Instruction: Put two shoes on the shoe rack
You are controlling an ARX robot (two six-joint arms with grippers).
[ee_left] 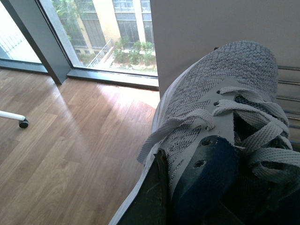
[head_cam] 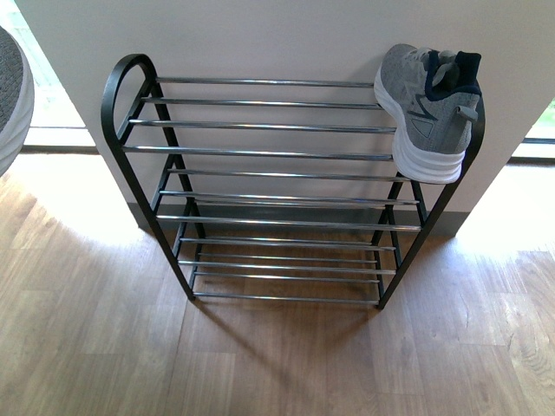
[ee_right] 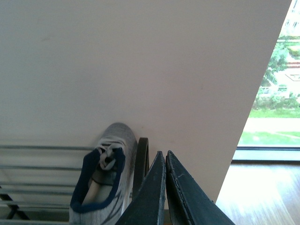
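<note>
— Question one: where do we see the first shoe?

— We find the racked sneaker (head_cam: 429, 113) on the top tier of the shoe rack (head_cam: 260, 82), at its right end. It lies tilted, thick white sole turned our way, just beside the black end frame and close to the wall (head_cam: 277, 35).

— And from the right wrist?

— We see the racked sneaker (ee_right: 105, 183) there too, resting on the chrome rods (ee_right: 47, 167) with its toe toward the wall and its navy collar nearer the camera. The right claw (ee_right: 165, 187) hangs near it, on the far side of the end frame, with its fingers (ee_right: 150, 197) pressed together.

— What about the second shoe?

— The held sneaker (ee_left: 225, 84) fills our left wrist view, with grey knit, laces and navy tongue close up. The left claw (ee_left: 168, 201) is clamped on its side by the collar. We make out one dark finger (ee_left: 149, 199) outside the knit, and the other is hidden.

— Does the front camera catch it?

— Only just. We get the held sneaker (head_cam: 10, 95) as a grey curve with a white edge at the far left, well apart from the rack and above the wooden floor (head_cam: 277, 364).
</note>
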